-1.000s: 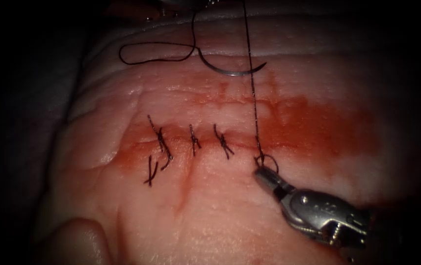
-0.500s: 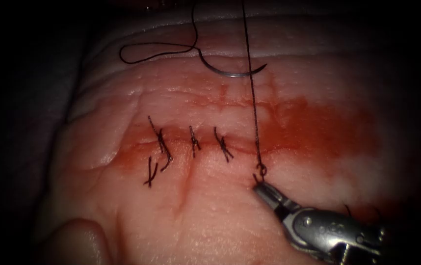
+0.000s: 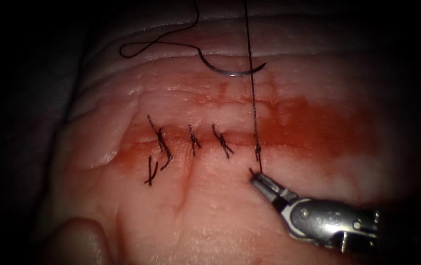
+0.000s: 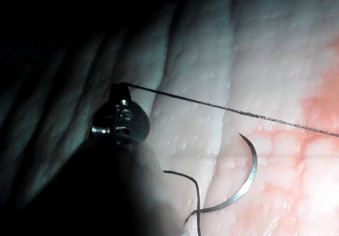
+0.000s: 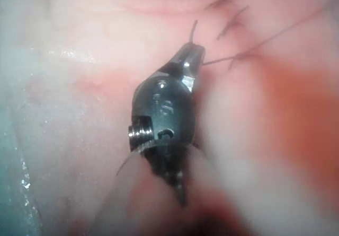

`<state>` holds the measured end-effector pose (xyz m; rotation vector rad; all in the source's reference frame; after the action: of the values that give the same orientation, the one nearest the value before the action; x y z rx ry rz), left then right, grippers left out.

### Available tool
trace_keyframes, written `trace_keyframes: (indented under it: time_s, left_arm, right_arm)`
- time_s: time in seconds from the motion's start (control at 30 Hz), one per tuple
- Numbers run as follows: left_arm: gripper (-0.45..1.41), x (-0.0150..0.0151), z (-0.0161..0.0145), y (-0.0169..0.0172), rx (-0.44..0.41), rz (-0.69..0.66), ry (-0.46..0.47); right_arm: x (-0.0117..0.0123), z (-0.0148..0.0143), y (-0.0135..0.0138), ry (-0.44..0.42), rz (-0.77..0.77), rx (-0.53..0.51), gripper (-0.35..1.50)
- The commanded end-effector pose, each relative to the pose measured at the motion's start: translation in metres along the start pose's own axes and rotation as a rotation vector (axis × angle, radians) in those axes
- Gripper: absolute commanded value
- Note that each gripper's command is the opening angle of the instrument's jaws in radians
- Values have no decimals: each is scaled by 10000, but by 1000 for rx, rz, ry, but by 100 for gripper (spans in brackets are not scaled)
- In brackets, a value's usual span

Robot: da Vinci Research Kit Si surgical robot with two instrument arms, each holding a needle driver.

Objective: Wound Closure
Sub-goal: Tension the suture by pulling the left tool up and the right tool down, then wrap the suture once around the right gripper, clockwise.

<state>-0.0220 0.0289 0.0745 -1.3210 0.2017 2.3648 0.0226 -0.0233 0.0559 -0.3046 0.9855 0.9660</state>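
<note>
Below the cut (image 3: 289,140), the right pincer (image 3: 258,178) grips the thread's (image 3: 252,98) short end beside three tied stitches (image 3: 193,142). Left pincer (image 4: 121,90) clamps the taut strand; the needle (image 3: 230,71) lies free on the tissue (image 3: 210,216).

Tissue (image 3: 220,216) carries free needle (image 3: 230,72), thread (image 3: 252,88), red fluid (image 3: 313,127).

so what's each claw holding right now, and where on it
Right claw grips the thread's short end beside the knot. Left claw grips the long strand. Needle lies free on the tissue.

No legible text, labels or numbers anywhere except the engraved characters on the right claw.
</note>
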Motion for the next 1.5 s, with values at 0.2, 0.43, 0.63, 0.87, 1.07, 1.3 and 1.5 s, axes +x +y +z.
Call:
trace_keyframes:
  time_s: [0.2,0.43,0.63,0.87,1.07,1.3,1.5]
  left_arm:
    - [-45,-4,15,-14,23,10,6]
    - [-45,-11,23,-32,52,22,14]
    - [-45,-19,26,-46,63,23,16]
    - [-45,-22,32,-55,74,38,12]
    - [-45,-27,34,-57,77,50,11]
    - [-45,-24,19,-39,53,56,30]
    - [-45,-5,-27,4,-112,53,-29]
  right_arm:
    - [-19,-2,-14,-24,-12,24,-35]
    - [-26,-12,-30,-29,-24,51,-35]
    - [-24,-15,-35,-35,-25,61,-35]
    - [-28,-15,-36,-69,-31,72,-35]
    - [-31,-15,-36,-77,-34,78,-35]
    - [-28,-11,-28,-59,-29,91,-25]
    - [-8,-14,5,-14,-5,129,96]
